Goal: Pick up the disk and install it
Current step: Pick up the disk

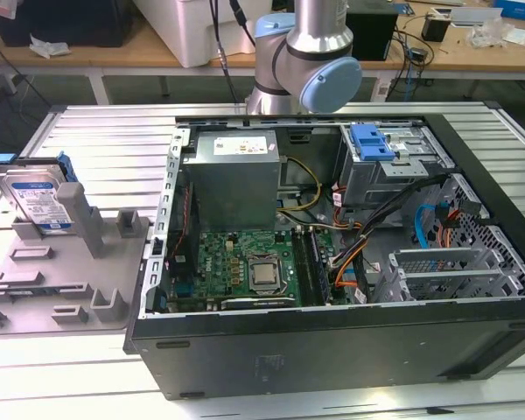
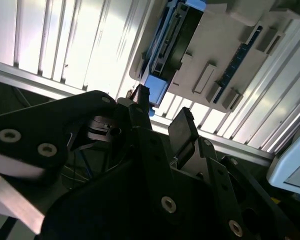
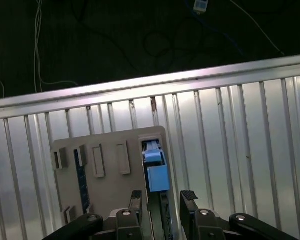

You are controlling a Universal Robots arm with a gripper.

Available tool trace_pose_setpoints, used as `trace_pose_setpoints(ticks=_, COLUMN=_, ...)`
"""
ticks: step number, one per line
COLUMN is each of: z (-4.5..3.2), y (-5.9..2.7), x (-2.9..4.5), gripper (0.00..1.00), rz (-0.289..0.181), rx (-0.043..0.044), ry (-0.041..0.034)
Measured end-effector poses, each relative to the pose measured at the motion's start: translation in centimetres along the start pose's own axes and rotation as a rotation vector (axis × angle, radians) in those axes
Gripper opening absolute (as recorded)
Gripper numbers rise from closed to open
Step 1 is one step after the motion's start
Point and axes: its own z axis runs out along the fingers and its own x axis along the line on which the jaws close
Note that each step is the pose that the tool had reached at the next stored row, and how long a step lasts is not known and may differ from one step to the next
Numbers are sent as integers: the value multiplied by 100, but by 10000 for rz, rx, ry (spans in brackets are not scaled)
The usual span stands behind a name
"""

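Your gripper [image 3: 161,199] has its two fingers [image 3: 189,199] apart and holds nothing. In the first wrist view they line up on either side of the disk [image 3: 155,172], probably above it and not yet around it, but the height is hard to judge. The disk stands on its edge in the grey holder [image 1: 79,271] on the slatted table [image 1: 96,131], just beside the open computer case [image 1: 350,350]. Standing upright like this, it offers both flat faces to the fingers.
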Motion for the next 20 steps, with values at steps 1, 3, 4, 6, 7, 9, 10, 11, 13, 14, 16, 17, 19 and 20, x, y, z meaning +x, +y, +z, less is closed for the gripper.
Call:
trace_pose_setpoints(ticks=1, z=3, y=1, x=1, gripper=44, rz=-20, rx=0, ry=1)
trace_pose_setpoints(ticks=3, z=19, y=1, x=8, gripper=44, rz=-101, rx=4, ry=-2)
trace_pose_setpoints(ticks=4, z=24, y=0, x=11, gripper=44, rz=-135, rx=5, ry=-2)
trace_pose_setpoints(ticks=6, z=34, y=0, x=16, gripper=44, rz=-301, rx=10, ry=-5)
trace_pose_setpoints(ticks=7, z=37, y=0, x=17, gripper=44, rz=-397, rx=12, ry=-6)
trace_pose_setpoints(ticks=9, z=44, y=-1, x=19, gripper=44, rz=-625, rx=20, ry=-10)
trace_pose_setpoints(ticks=10, z=51, y=-1, x=20, gripper=44, rz=-808, rx=28, ry=-14)
trace_pose_setpoints(ticks=11, z=54, y=-1, x=21, gripper=44, rz=-906, rx=31, ry=-15)
trace_pose_setpoints(ticks=13, z=72, y=0, x=23, gripper=44, rz=-1010, rx=35, ry=-17)
trace_pose_setpoints(ticks=14, z=80, y=2, x=24, gripper=44, rz=-1011, rx=34, ry=-17)
trace_pose_setpoints(ticks=16, z=94, y=3, x=25, gripper=44, rz=-1011, rx=34, ry=-16)
trace_pose_setpoints(ticks=17, z=100, y=4, x=25, gripper=44, rz=-1010, rx=33, ry=-16)
trace_pose_setpoints(ticks=19, z=108, y=3, x=28, gripper=44, rz=-1012, rx=34, ry=-16)
trace_pose_setpoints(ticks=20, z=113, y=3, x=30, gripper=44, rz=-1011, rx=35, ry=-17)
